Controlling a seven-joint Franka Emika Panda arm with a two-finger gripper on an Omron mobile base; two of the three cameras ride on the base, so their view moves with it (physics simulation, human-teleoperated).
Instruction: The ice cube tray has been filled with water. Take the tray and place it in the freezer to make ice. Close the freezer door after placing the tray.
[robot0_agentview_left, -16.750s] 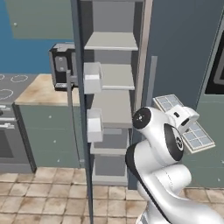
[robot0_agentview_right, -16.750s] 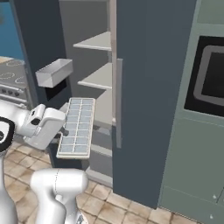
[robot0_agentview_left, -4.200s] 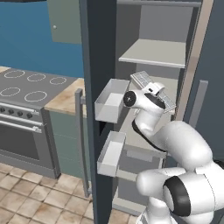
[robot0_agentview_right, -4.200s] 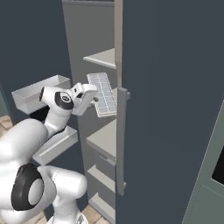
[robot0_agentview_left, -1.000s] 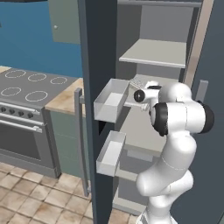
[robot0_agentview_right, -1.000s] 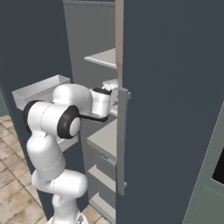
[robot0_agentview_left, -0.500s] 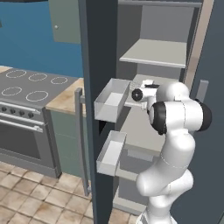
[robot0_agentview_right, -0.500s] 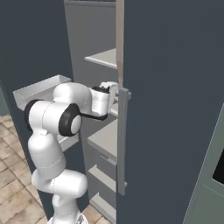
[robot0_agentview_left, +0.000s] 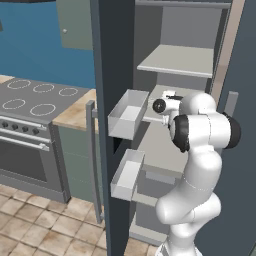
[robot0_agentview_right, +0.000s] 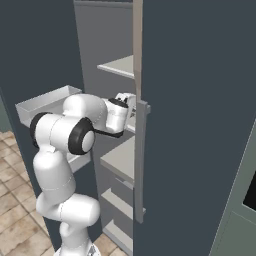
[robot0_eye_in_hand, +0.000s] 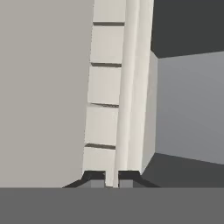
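1. The freezer (robot0_agentview_left: 175, 65) stood open, and its light grey shelves were in plain sight in both base views.
2. The freezer door (robot0_agentview_left: 114, 75) was swung wide toward the cameras, with two white bins (robot0_agentview_left: 127, 114) on its inner side.
3. The arm reached into the freezer at the height of the middle shelf (robot0_agentview_left: 160, 97), between the upper shelf and the lower one.
4. In the hand view, the tool (robot0_eye_in_hand: 112, 177) was almost closed; its two dark tips pressed on the thin rim of the ice cube tray (robot0_eye_in_hand: 105, 87).
5. The tray stretched away from the tips, and its row of square cells was visible next to the grey shelf surface.
6. In the right base view, the hand was partly hidden behind the edge of the other door (robot0_agentview_right: 195, 125).
7. A stove (robot0_agentview_left: 30, 100) stood to the left of the fridge unit, well apart from the arm.
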